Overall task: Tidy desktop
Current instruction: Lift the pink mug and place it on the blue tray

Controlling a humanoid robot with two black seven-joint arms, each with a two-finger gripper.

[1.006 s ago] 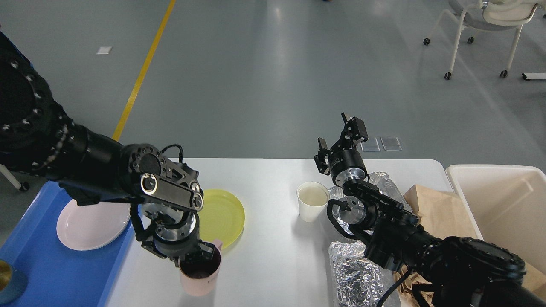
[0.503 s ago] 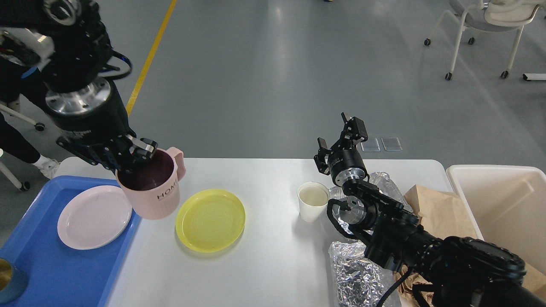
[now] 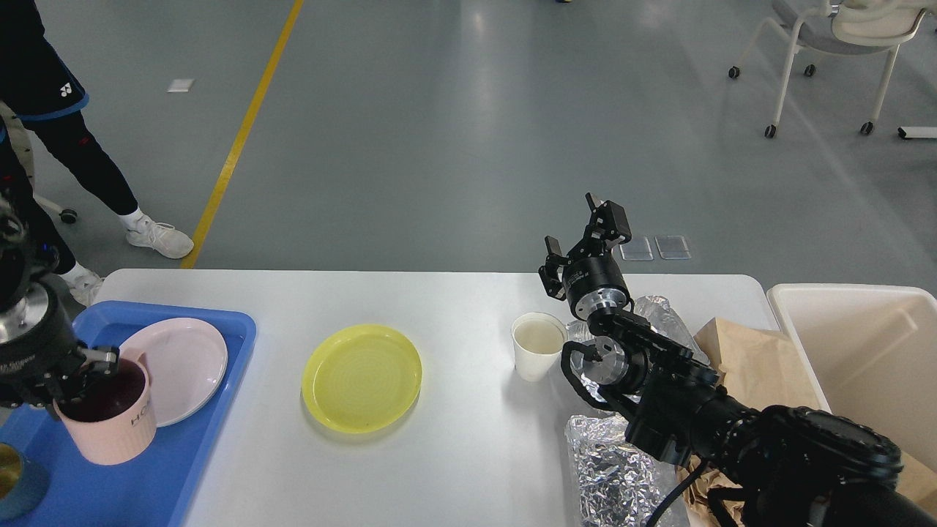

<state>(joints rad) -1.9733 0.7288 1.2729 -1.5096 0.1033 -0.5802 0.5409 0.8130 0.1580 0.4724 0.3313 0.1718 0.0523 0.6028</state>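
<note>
The white desktop [image 3: 454,468] fills the lower view. My left gripper [image 3: 77,377] is shut on the rim of a pink mug [image 3: 110,428] and holds it over the blue tray [image 3: 183,468] at the left, beside a pink plate [image 3: 187,359]. A yellow plate [image 3: 362,377] lies on the desktop's middle. A white paper cup [image 3: 536,345] stands right of it. My right gripper [image 3: 585,230] is open and empty, raised behind the cup.
Crumpled foil [image 3: 611,468] and brown paper [image 3: 747,359] lie under my right arm. A cream bin [image 3: 864,351] stands at the right. A teal cup sits at the tray's near left corner. A person's legs [image 3: 80,161] are behind the table's left.
My left gripper lifted the pink mug from the desktop's front, swung it up and left, and now holds it high over the blue tray. The right arm has not moved.
</note>
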